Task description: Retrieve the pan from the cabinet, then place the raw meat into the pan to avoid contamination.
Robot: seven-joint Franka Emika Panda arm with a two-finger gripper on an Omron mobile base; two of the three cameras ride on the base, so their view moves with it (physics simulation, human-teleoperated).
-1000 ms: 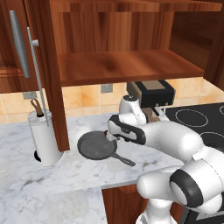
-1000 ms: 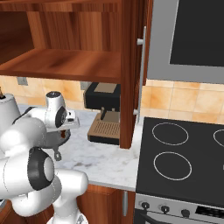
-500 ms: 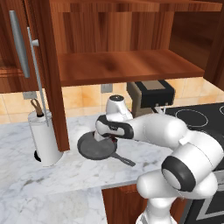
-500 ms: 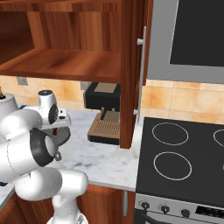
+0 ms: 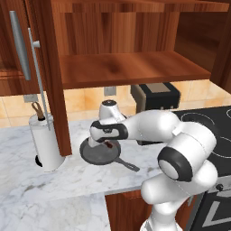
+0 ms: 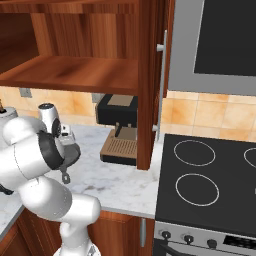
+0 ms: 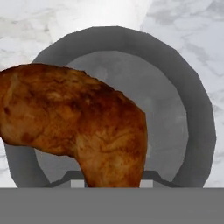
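Meat (image 7: 78,131) is held in the partly closed gripper (image 5: 107,144), directly over the pan (image 5: 100,152) on the counter (image 5: 40,185) below the open cabinet (image 5: 131,67). Arm has been swung left since a second ago, bringing meat above pan. Release judged next.

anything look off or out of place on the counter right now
Nothing stands out. The pan sits flat on the marble counter, handle toward the front edge. The gripper holds the raw meat over the pan. The cabinet stands open, its shelf bare. No spills.
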